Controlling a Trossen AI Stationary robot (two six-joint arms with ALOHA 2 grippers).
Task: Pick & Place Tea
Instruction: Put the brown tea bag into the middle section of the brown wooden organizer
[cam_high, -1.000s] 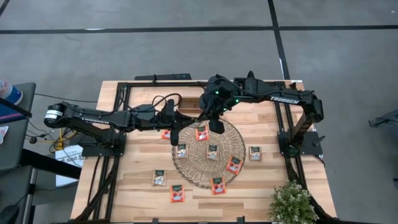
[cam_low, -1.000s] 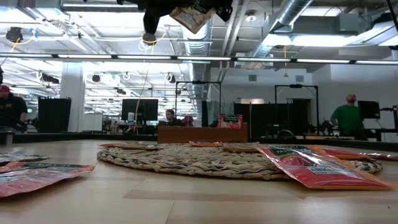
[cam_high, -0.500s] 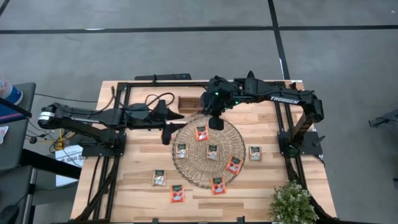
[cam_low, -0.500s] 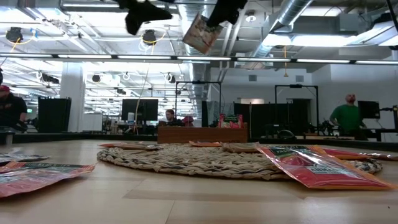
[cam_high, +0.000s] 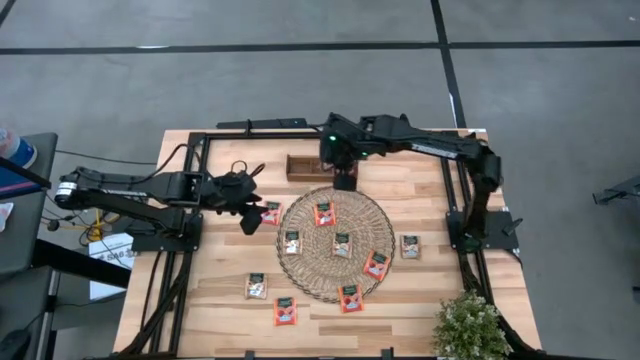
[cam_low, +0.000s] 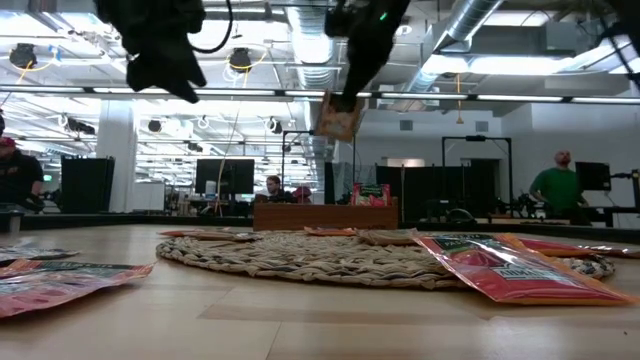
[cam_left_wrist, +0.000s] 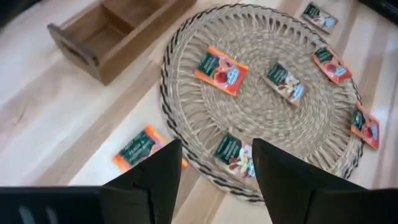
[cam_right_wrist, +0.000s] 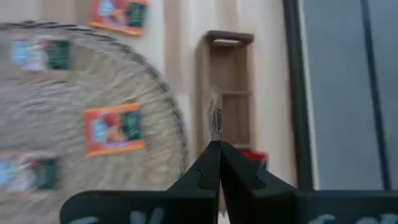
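Woven straw makes up the round mat (cam_high: 334, 243), the landmark here, and 5 tea packets lie flat on it. The right gripper (cam_high: 344, 181) hangs just beyond the mat's far rim, its fingers pinched tight on 1 packet (cam_low: 337, 117), which hangs edge-on below the fingers, clear of the table. The wooden tray (cam_high: 304, 166) sits just past the mat's far-left edge, and in the right wrist view the held packet lines up over its compartments; something red already shows in the nearest one. The left gripper (cam_high: 249, 218) waits beside the mat's left rim with fingers spread and nothing between them. A red packet (cam_high: 270, 213) lies just beside it on the table. More packets lie off the mat: 2 near its front-left and 1 to its right.

The risk, as I judge it, lies in the release. The packet is held by a thin edge and hangs at a tilt, so it could catch a tray divider, land across 2 compartments, or flutter onto the table if let go too high. A weak pinch could also let it slip early onto the mat.
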